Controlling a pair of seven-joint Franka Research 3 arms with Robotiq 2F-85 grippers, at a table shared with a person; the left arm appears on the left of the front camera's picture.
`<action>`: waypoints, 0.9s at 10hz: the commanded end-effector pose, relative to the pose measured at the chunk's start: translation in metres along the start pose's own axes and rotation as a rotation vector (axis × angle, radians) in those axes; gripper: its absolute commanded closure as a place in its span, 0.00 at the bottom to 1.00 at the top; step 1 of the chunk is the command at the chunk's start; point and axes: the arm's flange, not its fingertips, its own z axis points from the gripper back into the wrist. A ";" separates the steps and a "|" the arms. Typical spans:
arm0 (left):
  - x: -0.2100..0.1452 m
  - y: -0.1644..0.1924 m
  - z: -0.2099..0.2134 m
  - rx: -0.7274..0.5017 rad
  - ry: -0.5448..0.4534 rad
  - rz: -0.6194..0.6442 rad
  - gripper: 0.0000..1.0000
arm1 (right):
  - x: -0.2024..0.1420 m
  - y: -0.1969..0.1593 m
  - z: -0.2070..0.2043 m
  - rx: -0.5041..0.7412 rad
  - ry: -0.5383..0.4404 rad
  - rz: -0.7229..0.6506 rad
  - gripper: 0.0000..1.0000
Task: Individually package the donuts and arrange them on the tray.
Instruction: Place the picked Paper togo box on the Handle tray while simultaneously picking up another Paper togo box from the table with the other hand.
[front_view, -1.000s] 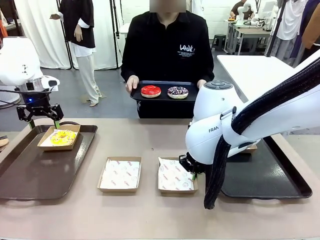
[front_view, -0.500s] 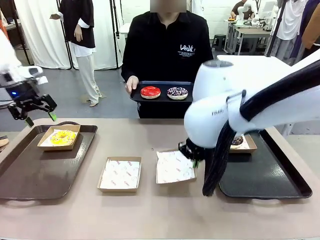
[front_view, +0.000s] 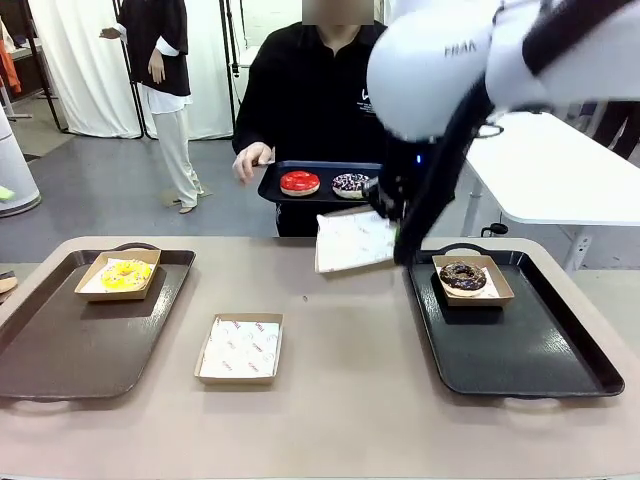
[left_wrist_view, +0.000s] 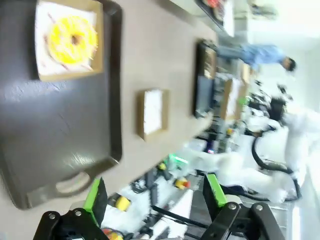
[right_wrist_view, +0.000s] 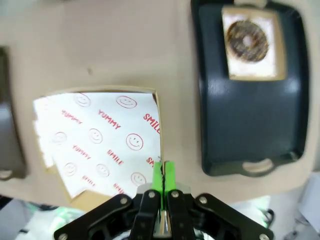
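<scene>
**Four donuts at the boxing stage.** The yellow-glazed donut sits in a paper-lined carton on the left tray, at 9 o'clock on the table. The chocolate donut sits boxed in the same way on the right tray, at 3 o'clock. The red donut and the sprinkled donut lie side by side, unboxed, on a small dark tray that the person holds beyond the table's 12 o'clock edge.

The donuts are judged light, soft and easily marred. Glaze is sticky and would smear, or shed sprinkles, under pressure. Contact is best made gently at the plain lower flank, across the ring, or avoided by taking the stiffer carton wall instead.

The right gripper, pads pressed together, pinches the rim of an empty lined carton. It holds the carton tilted and clear of the table, near 12 o'clock, just below the person's tray. A thin wall gripped at one edge may sag or swing. A second empty carton rests just left of the table's middle. The left gripper hangs with fingers spread, holding nothing, high over the 9 o'clock side.
</scene>
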 end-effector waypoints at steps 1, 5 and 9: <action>-0.027 0.024 0.023 -0.199 -0.043 0.009 0.00 | 0.049 0.023 0.006 -0.045 0.050 -0.018 1.00; -0.050 0.072 0.047 -0.382 -0.129 0.095 0.00 | 0.114 0.028 -0.019 -0.043 0.098 -0.025 1.00; -0.055 0.076 0.049 -0.359 -0.122 0.118 0.00 | 0.138 0.027 -0.049 -0.031 0.074 0.019 1.00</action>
